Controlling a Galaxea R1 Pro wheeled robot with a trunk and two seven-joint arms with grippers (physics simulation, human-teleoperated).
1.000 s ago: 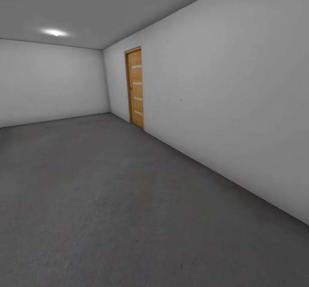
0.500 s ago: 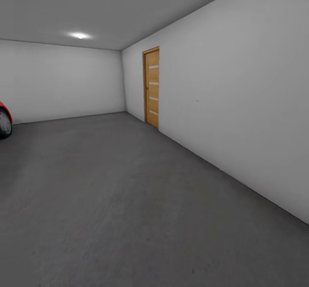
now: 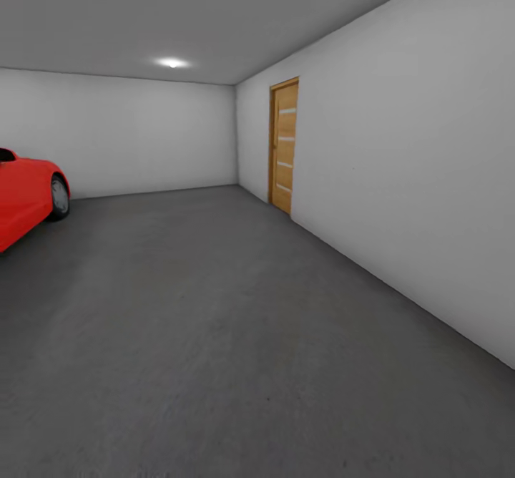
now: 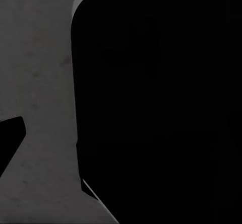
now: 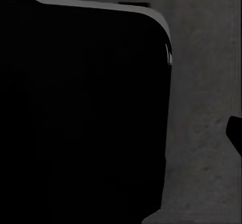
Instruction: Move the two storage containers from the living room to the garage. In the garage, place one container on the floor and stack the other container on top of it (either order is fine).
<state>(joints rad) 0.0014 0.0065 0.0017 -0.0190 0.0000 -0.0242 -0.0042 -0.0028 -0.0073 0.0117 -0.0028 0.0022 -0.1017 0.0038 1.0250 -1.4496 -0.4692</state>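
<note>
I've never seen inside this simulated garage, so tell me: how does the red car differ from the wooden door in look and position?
The red car is glossy red and rounded; the door is light wood, flat and rectangular with pale slats. The car stands on the floor at the head view's left edge, partly cut off; the door is set upright in the white wall on the right, fully visible. Both sit toward the room's far end.

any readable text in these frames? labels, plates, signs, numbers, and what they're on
None. No text, label, number or sign can be read in any view.
red car: no plate or badge on the part in frame.
wood door: only pale slats, no sign.
white walls and grey floor: unmarked.
Both wrist views: dark robot bodywork over floor, no markings.
</note>
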